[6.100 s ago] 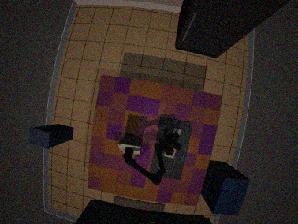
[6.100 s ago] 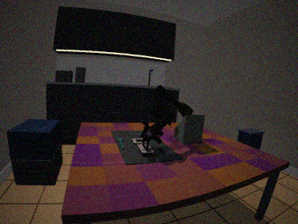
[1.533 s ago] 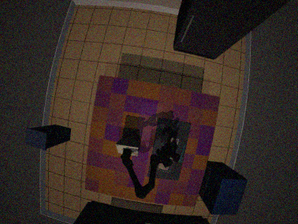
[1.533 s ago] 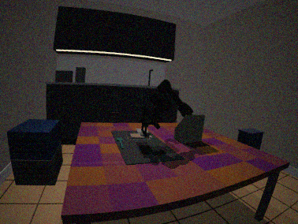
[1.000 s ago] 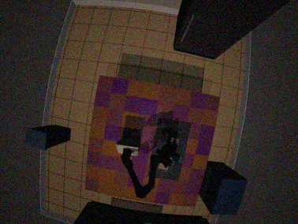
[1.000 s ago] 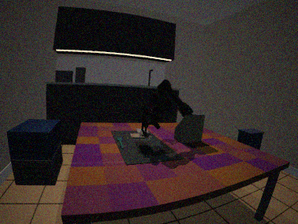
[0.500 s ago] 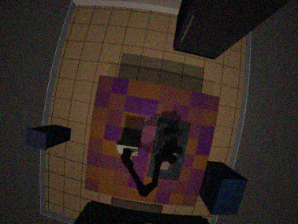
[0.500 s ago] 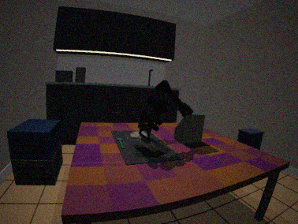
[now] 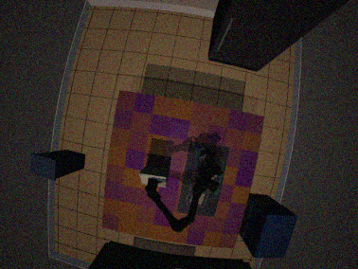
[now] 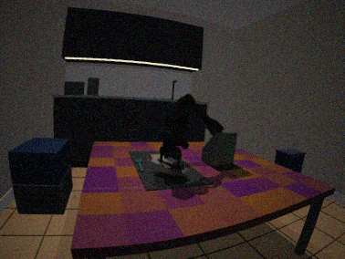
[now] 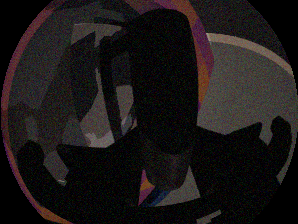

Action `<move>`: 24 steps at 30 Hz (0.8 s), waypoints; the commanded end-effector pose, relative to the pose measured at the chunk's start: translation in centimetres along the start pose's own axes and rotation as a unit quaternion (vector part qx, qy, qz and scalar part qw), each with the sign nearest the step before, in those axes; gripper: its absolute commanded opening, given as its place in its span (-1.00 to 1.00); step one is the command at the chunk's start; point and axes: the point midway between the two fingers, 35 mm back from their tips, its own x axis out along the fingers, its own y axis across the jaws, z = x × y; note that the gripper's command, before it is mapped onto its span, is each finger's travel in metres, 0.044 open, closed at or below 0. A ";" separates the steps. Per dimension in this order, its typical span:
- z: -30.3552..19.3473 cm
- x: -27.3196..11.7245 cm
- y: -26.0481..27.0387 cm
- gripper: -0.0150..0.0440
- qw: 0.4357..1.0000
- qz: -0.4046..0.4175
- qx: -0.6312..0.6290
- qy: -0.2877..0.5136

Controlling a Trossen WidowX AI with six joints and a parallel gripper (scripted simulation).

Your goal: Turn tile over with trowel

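My gripper (image 9: 206, 181) (image 10: 172, 160) (image 11: 160, 125) is low over the dark mat (image 9: 188, 158) (image 10: 148, 181), shut on the trowel (image 11: 165, 75). The trowel's black handle rises large between the fingers in the wrist view; its blade cannot be told apart clearly in the dim light. A pale surface that looks like the tile (image 10: 157, 158) (image 11: 100, 122) lies on the mat under and beside the gripper, partly hidden by it. Its angle and which side faces up cannot be told. The dashed outline cannot be made out.
A teal mark or object (image 10: 139, 164) lies near the mat's edge. A grey block (image 10: 222, 150) stands on the patchwork table (image 9: 142, 213) (image 10: 109, 228) beside the arm's base. Blue boxes (image 9: 277, 232) (image 10: 41, 152) stand beyond the table.
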 end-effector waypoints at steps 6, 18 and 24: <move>2.8 1.7 -1.2 -0.49 0.990 -0.010 -0.102 -0.099; 6.3 2.5 -1.7 -0.49 0.951 -0.031 -0.208 -0.227; 7.9 2.5 -1.8 -0.49 0.922 -0.050 -0.253 -0.288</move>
